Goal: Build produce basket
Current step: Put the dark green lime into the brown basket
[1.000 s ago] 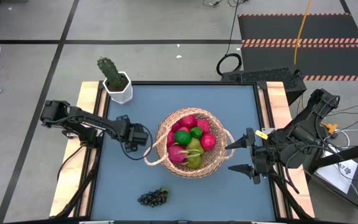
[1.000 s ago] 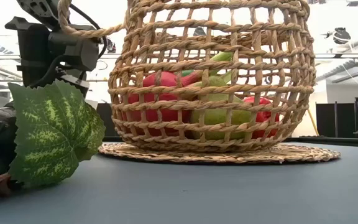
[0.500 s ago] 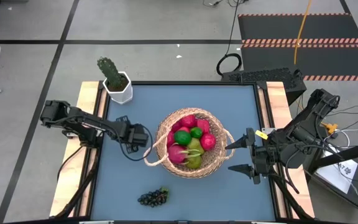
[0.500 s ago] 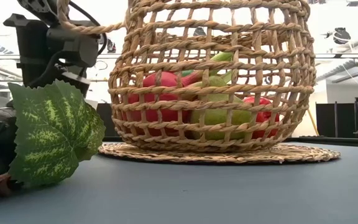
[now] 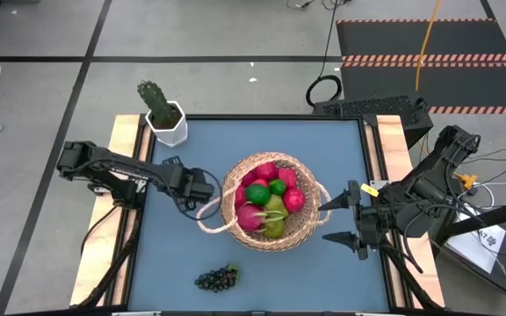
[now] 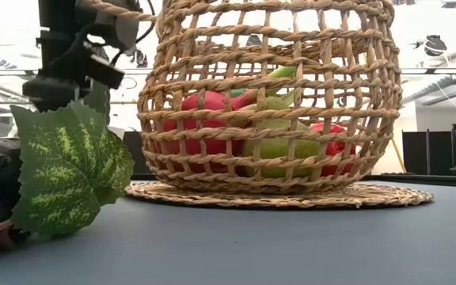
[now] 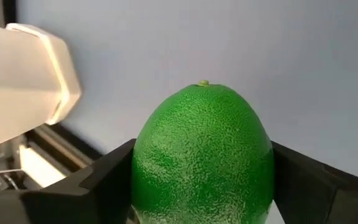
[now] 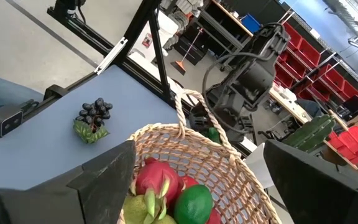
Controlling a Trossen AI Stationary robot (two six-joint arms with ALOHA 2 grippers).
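My left gripper [image 7: 202, 186] is squeezing a green lime [image 7: 202, 155] between its two fingers, one on each side. It is hanging just beside the basket [image 5: 310, 224], close to the looped handle [image 5: 207, 215] on that side. My right gripper [image 5: 345, 219] is waiting wide open on the other side of the basket, holding nothing. The basket is sitting in the middle of the blue table [image 5: 262, 145]. Red apples [image 5: 293, 199], limes [image 5: 257, 194], a pear [image 5: 275, 209] and a pink dragon fruit [image 5: 251, 217] are lying inside it. The grape bunch [image 5: 217, 278] is lying on the table, well apart from the basket.
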